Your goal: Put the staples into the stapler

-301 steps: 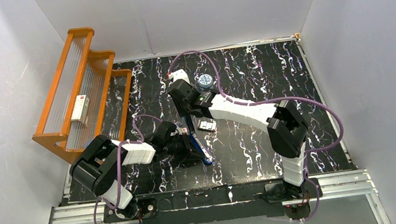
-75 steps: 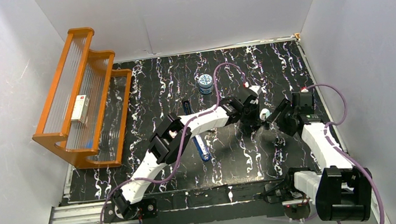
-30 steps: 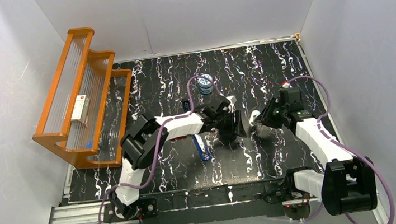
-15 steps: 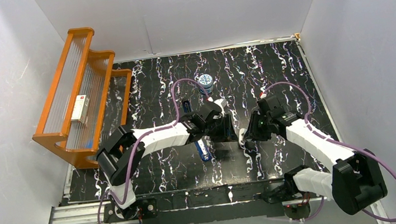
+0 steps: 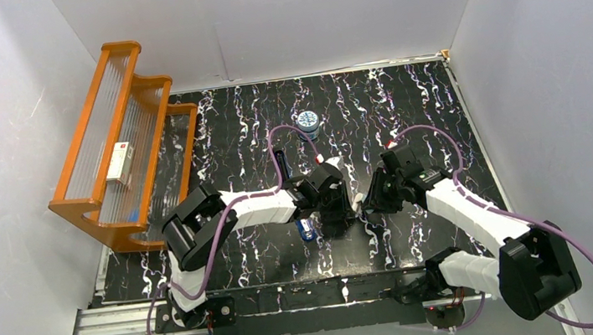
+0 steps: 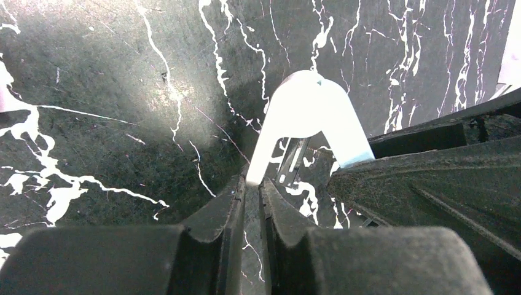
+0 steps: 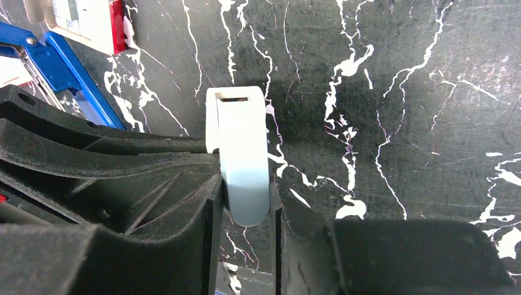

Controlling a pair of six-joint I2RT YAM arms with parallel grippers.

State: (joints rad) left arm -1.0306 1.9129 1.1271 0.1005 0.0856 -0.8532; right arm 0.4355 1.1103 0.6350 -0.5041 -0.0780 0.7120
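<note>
From above, we see our left hand (image 5: 345, 211) and right hand (image 5: 367, 201) meeting at the middle of the counter (image 5: 404, 105), nearer its near edge. The stapler (image 5: 307, 229) peeks from under the left arm (image 5: 264, 206).

Left wrist: that hand is clenched on one leg of the white tool (image 6: 310, 104).

Right wrist alone shows the staples (image 7: 86, 18) beside the stapler, print unreadable; this hand grasps the tool's blue end.

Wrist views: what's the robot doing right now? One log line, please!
left tool: shut on white-blue piece | right tool: shut on white-blue piece | stapler: not held
</note>
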